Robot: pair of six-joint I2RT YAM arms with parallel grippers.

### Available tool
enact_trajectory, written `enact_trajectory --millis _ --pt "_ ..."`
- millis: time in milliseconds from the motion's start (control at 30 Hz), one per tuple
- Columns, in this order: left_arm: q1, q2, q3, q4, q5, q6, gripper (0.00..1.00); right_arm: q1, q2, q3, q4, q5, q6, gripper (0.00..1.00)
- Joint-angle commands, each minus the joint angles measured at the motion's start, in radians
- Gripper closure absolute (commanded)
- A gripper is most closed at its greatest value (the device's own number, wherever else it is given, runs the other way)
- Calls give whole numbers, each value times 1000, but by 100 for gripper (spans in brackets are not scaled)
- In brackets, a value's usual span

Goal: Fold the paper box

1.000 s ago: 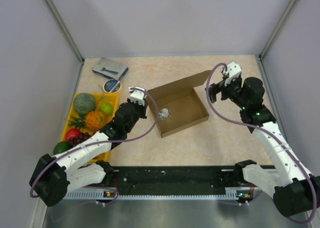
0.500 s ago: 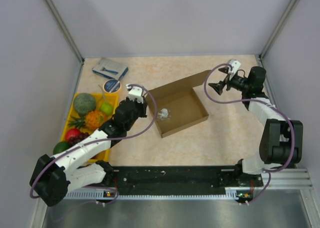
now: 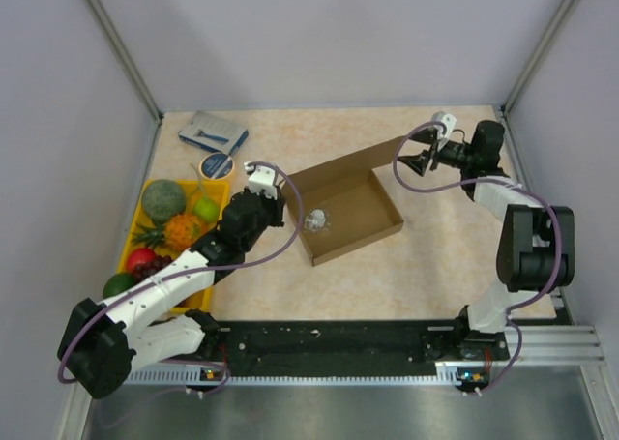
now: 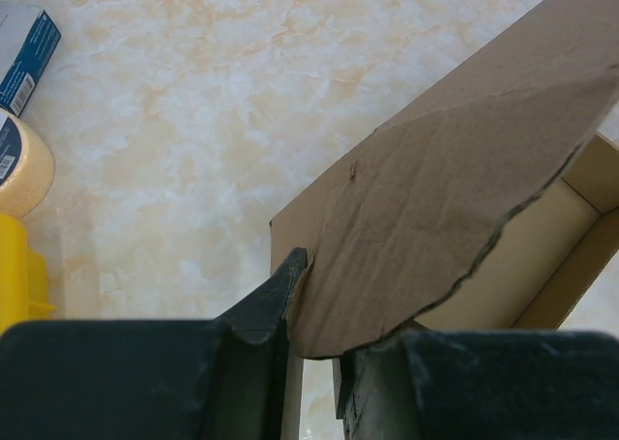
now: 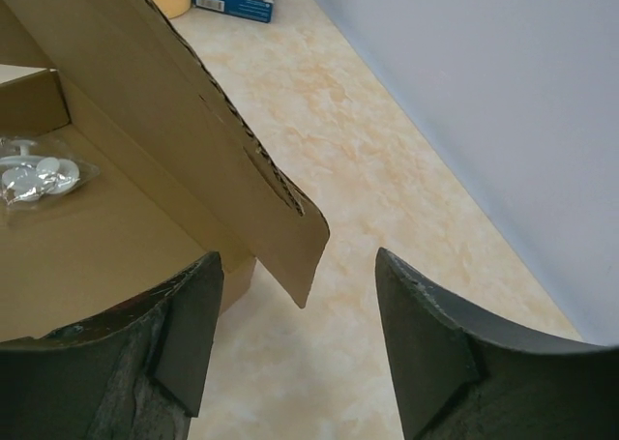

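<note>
left gripper (image 4: 314, 338) pinches paper box (image 3: 353, 213) by its rounded flap (image 4: 435, 208). right gripper (image 5: 298, 271) fingers spread; rear flap (image 5: 193, 121) corner sits between them, long edge running away leftward.

My left tool (image 4: 319, 334) and right tool (image 5: 295, 266) are matte black. The paper box (image 3: 343, 208) is plain brown and unprinted, a lighter tan inside. The bag (image 3: 316, 220) in it is clear, with white pieces. The surface (image 3: 435, 256) is cream, marbled with orange-tan veins. The tray (image 4: 17, 266) is bright yellow, and its fruit (image 3: 184, 230) are green, orange and red. The packet (image 3: 213, 131) is blue-grey, the tape roll (image 3: 216, 165) pale yellow. My arms (image 3: 169, 290) are white and black, with purple cables (image 3: 426, 193). The walls (image 3: 319, 44) are pale grey.
</note>
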Motion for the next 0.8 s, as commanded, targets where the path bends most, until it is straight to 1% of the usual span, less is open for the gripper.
enact_trajectory --millis 0,67,100,167,200,233,267,300,333,367,400,467,500,600,633,667,700,733,767 --pt "8 8 21 0 18 -23 82 31 23 36 85 -64 27 38" --pt "8 12 20 6 23 -31 82 46 36 24 141 -59 58 40" --pt "9 14 17 5 23 -34 82 49 38 13 162 -55 90 46" --pt "9 18 17 6 29 -40 82 51 32 -12 221 -30 133 52" --pt "11 21 18 8 29 -40 82 49 30 -25 290 -11 174 56" --pt "9 25 20 6 28 -45 82 51 24 -51 310 5 194 58" --pt "9 35 26 2 26 -48 82 49 9 -62 323 11 207 60" --pt "11 41 35 -14 23 -51 82 49 1 -87 337 32 227 66" --pt "11 46 49 -21 20 -63 82 49 -9 -98 349 49 251 69" --pt "12 57 58 -27 8 -72 80 73 -19 -104 352 53 271 71" --pt "12 61 66 -37 3 -83 79 83 -40 -125 361 68 314 80" --pt "14 72 72 -31 9 -105 79 104 -72 -150 329 117 325 86" --pt "14 78 73 -24 15 -114 79 113 -115 -197 338 167 339 85" --pt "16 98 87 -21 44 -131 80 162 -183 -286 361 278 349 78" --pt "16 101 87 -20 44 -135 80 176 -228 -302 338 328 360 77" --pt "16 109 92 -20 44 -135 81 184 -250 -311 308 367 366 79" --pt "16 109 92 -18 43 -137 81 207 -272 -326 280 417 363 83" --pt "16 112 96 -20 49 -138 81 222 -320 -335 257 481 380 83" --pt "16 114 99 -20 52 -138 81 236 -338 -335 176 526 388 84"
